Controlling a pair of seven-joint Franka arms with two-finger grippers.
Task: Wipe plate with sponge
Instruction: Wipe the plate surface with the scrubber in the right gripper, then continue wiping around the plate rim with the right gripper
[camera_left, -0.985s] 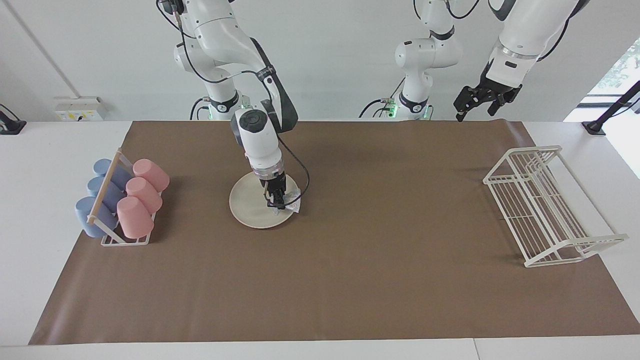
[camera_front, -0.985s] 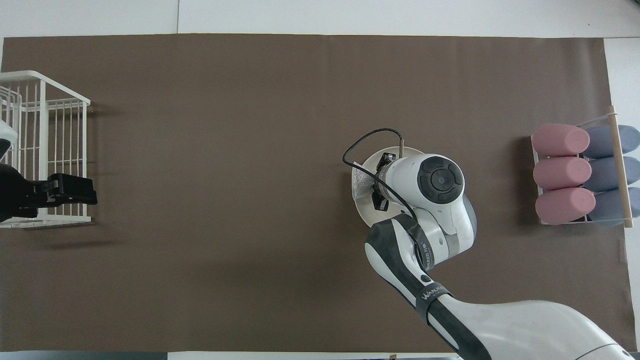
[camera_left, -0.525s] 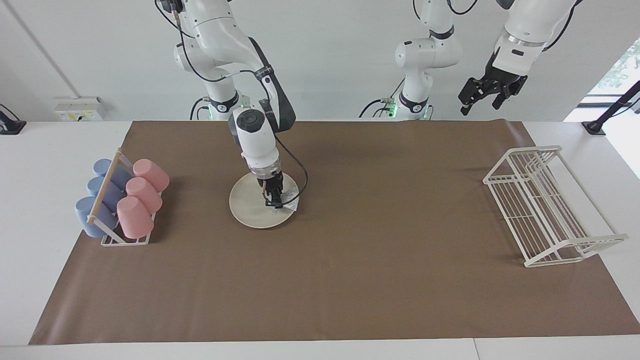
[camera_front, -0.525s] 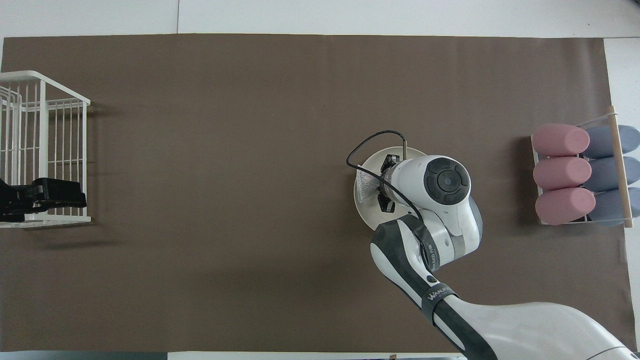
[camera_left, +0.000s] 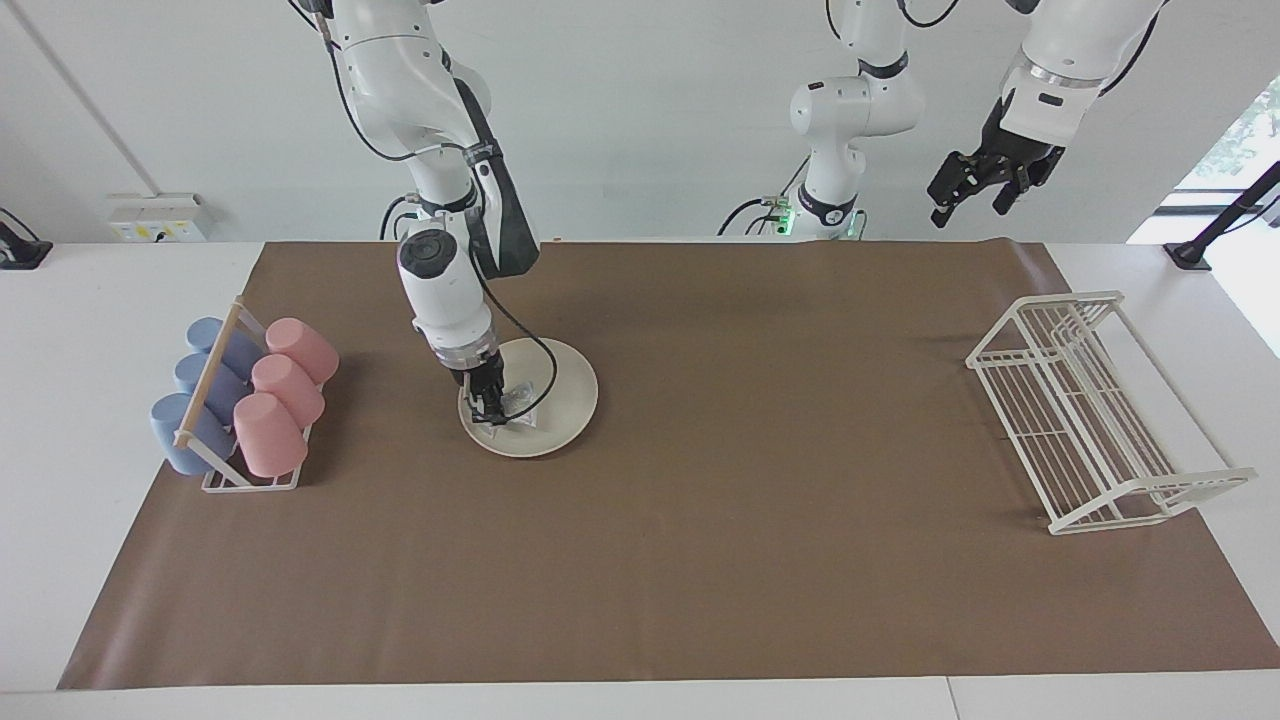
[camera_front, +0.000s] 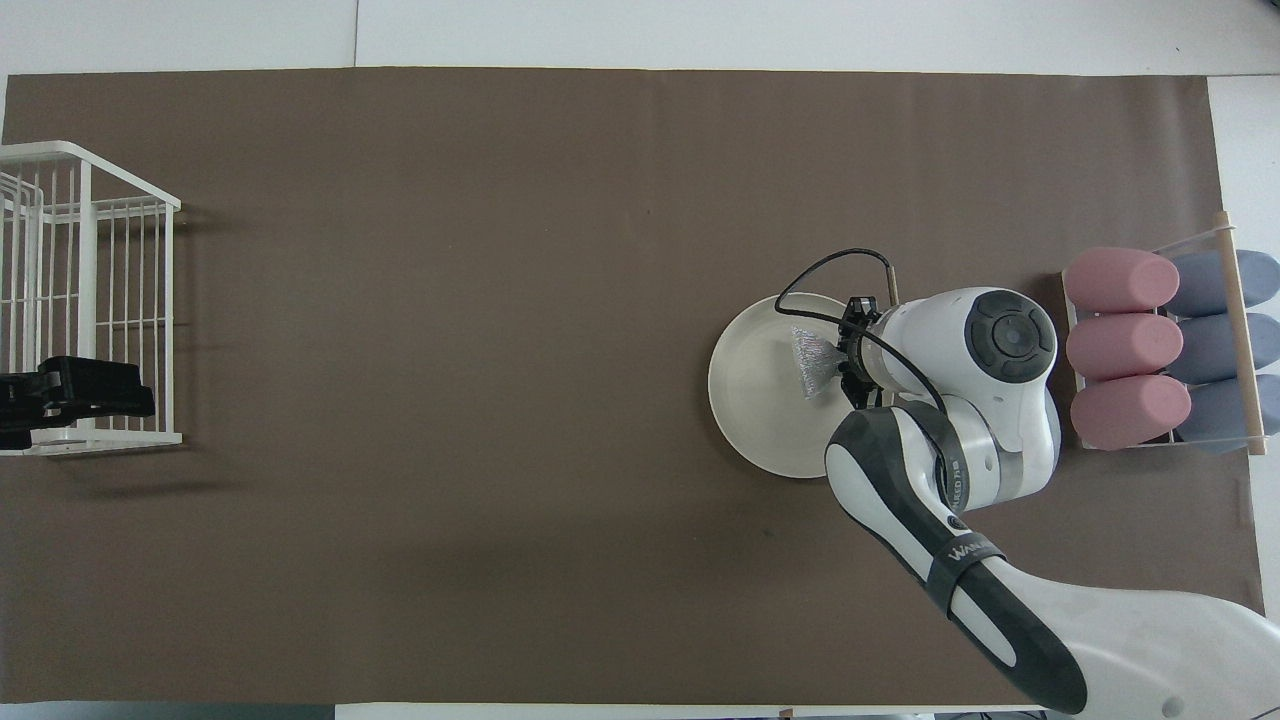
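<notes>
Right gripper pinched tight on the sponge, pressing it onto the plate, which lies beside the cup rack. Wiping under way, by my reading; next stroke should sweep the uncovered surface. Left gripper waits, spread wide, raised above the wire rack's end.

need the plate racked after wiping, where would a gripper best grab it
Probably the plate's shallow rim on the bare edge toward the left arm's end, coming in low from the side. It lies flat on the mat, and the right gripper presses the sponge on its other part.
</notes>
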